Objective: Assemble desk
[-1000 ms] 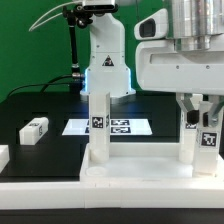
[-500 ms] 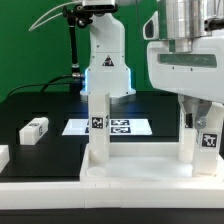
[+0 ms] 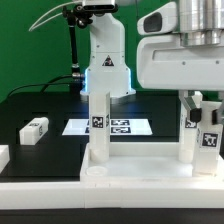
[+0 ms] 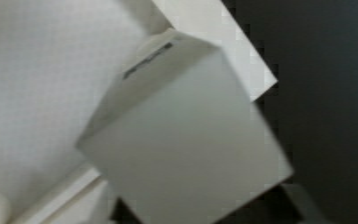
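- Since a second ago the gripper [image 3: 205, 106] has come up a little over the legs on the exterior view's right. Nothing else on the bench [image 3: 40, 165] has shifted.
- The desk top [image 3: 130, 172] lies flat at the front of the bench, with posts standing up out of its corners.
- One leg [image 3: 100, 125] stands on the exterior view's left. Two more stand close together on the right: a rear leg [image 3: 189, 142] and a tagged leg [image 3: 210, 142] directly under the gripper.
- The gripper's fingers hang about the top of the tagged leg. Whether they pinch it or stand clear of it cannot be told.
- The wrist view gives only a blurred, pale, flat-sided piece [image 4: 185, 140], very close, with the dark fingertips showing at the bottom edge.
- The kit looks like hard, light plastic: stiff, smooth and likely a bit slippery.
- A post is probably best taken across two flat opposite faces near its upper end. It should be kept upright so it does not cock in the socket.
- The top is wide and rimmed, so it is probably easier to push than to lift.
- A loose leg [image 3: 35, 128] lies on its side well off to the exterior view's left.
- The marker board [image 3: 130, 127] lies behind the desk, in front of the robot base [image 3: 106, 70].
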Available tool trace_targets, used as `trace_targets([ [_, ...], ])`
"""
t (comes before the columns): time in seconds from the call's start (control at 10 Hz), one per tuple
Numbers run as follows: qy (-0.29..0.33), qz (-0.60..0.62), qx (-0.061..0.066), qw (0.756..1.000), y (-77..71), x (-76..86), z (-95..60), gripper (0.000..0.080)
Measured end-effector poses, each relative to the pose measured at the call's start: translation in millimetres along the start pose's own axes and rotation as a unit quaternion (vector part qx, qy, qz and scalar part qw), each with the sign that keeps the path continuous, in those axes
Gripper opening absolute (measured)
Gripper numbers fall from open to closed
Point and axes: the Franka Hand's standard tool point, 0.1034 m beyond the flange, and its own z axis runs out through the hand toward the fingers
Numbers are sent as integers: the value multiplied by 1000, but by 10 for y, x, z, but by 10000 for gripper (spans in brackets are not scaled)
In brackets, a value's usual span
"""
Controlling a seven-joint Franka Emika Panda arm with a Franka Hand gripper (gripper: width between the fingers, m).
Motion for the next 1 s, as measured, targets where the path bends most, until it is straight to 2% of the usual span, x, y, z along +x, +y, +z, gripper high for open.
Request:
trace_targets([
  [0.1, 2, -31, 0, 1000, 28, -41, -15, 469],
  [0.2, 2, -69, -1, 998, 44, -20, -7, 469],
  [0.3, 2, -97, -1, 995, 51, -16, -4, 605],
  [0.6, 2, -123, -1, 992, 47, -21, -3, 647],
  [0.8, -7, -112, -2, 994, -42, -185, 44, 649],
  [1.0, -8, -97, -4, 995, -29, -190, 77, 649],
])
